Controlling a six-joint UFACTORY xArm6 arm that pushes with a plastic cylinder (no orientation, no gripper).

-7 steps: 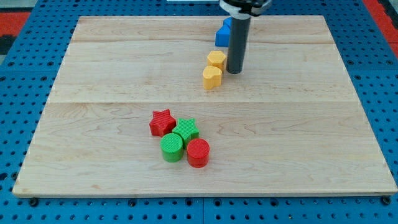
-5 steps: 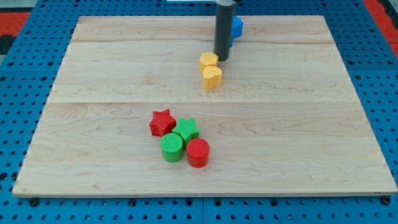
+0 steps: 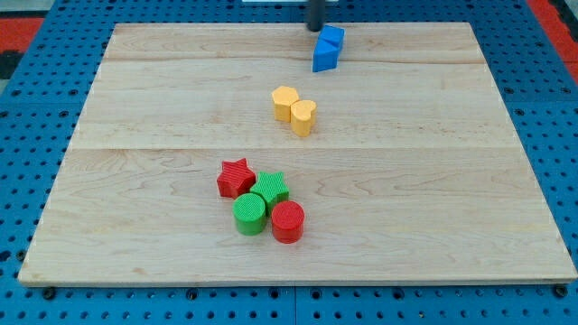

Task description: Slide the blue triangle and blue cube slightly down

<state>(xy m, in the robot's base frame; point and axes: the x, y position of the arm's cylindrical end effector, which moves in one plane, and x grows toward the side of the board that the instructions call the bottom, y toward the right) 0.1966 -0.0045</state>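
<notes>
Rod tip (image 3: 315,29) at far edge of table (image 3: 163,226), just left of and behind the two blue blocks. No jaws on this rig, so nothing released or clenched; only a bare rod end, partly cut off by top of frame.

Blue cube (image 3: 332,38) near-right of tip, close beside it, contact not discernible. Blue triangle (image 3: 324,56) touching cube on its near-left side; the pair forms a short stack running far-to-near, slightly slanted.

Key relation: both blue blocks lie on near side of tip, offset a little right. A push toward the near edge would need the tip shifted right first to sit squarely behind cube; otherwise likely to glance off left faces and rotate the pair. Judgement only.

Further out: yellow hexagon-like block (image 3: 284,103) and yellow heart (image 3: 303,117), touching, mid-table, well apart from blue pair and left of its line of travel.

Near-centre cluster: red star (image 3: 236,178), green star (image 3: 270,189), green cylinder (image 3: 250,215), red cylinder (image 3: 288,222), all packed together, far from the action.
</notes>
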